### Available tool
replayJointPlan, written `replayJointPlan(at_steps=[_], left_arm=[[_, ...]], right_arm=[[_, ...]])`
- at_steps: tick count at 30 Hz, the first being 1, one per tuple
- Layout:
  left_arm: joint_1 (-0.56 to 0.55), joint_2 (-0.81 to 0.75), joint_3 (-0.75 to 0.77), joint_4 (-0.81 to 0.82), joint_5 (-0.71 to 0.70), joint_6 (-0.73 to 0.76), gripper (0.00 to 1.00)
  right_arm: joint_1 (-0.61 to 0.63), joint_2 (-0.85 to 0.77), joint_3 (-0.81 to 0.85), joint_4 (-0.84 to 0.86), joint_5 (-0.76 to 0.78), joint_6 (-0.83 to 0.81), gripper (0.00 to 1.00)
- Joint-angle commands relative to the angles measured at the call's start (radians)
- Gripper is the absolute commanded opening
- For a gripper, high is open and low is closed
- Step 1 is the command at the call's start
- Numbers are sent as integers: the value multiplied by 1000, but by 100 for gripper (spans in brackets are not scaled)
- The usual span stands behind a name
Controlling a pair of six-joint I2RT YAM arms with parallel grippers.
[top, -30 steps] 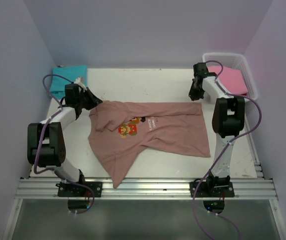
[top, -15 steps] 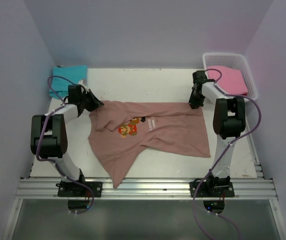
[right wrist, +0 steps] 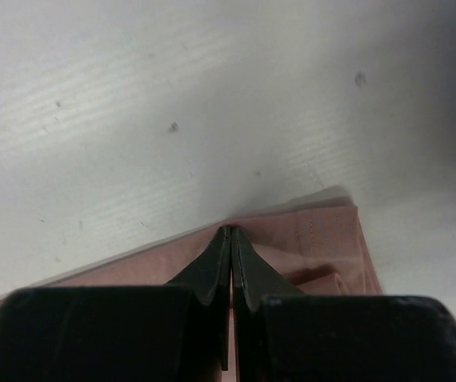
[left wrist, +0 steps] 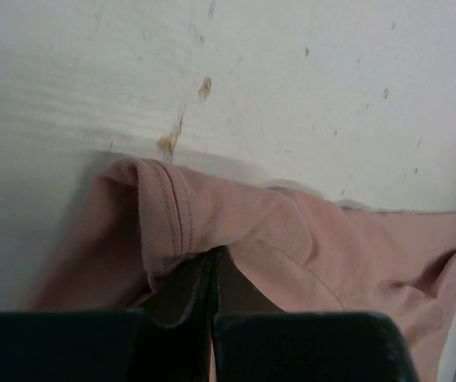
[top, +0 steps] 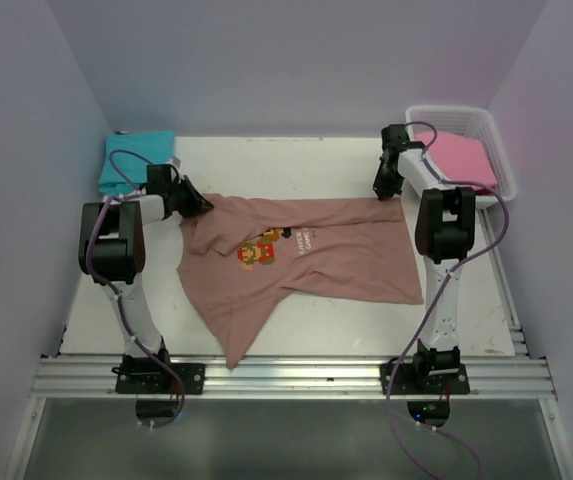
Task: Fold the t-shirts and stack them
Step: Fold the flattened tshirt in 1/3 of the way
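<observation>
Teal shirt (top: 131, 160) was seen lying as a compact block at the far left corner of the table (top: 286, 165), with a purple cable of the left arm crossing its near edge. Just to its right, the left gripper (top: 194, 205) was lowered to the table at the far left corner of the salmon shirt (top: 336, 255). In the left wrist view the gripper (left wrist: 214, 259) was shown with its two dark fingers pressed together and a fold of the salmon shirt (left wrist: 307, 239) pinched between them. A stitched hem was turned over just left of the tips, and a brown mark on the white table was visible beyond it.

The salmon shirt was spread across the middle of the table, print (top: 256, 257) upward – a small pixel figure with white text beside it. Its far edge was stretched between the two grippers, its body was creased, and one narrow tail was drawn down to the near left, reaching the metal rail (top: 296, 375).

At the far right corner of that shirt the right gripper (top: 381, 193) was set down. In the right wrist view its fingers were closed on each other, the gripper (right wrist: 230, 232) meeting exactly at the edge of the salmon shirt (right wrist: 323, 231), so that the cloth was clamped near its corner.

Further right, the pink shirt (top: 461, 158) was held inside a white basket (top: 501, 150) at the far right corner – apart from both grippers.
</observation>
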Motion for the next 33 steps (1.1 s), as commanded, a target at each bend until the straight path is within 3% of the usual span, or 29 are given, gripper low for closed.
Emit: replayJointPlan(at_steps=[1, 14, 21, 33], left_arm=[[7, 82, 131, -17, -19, -5, 0], [28, 292, 557, -167, -15, -11, 0], [34, 85, 403, 67, 45, -48, 0], [34, -142, 162, 40, 25, -29, 0]], right_arm=[[4, 86, 136, -61, -6, -3, 0], [1, 226, 426, -91, 20, -4, 0], [1, -76, 106, 216, 52, -20, 0], [1, -127, 63, 155, 26, -12, 0]])
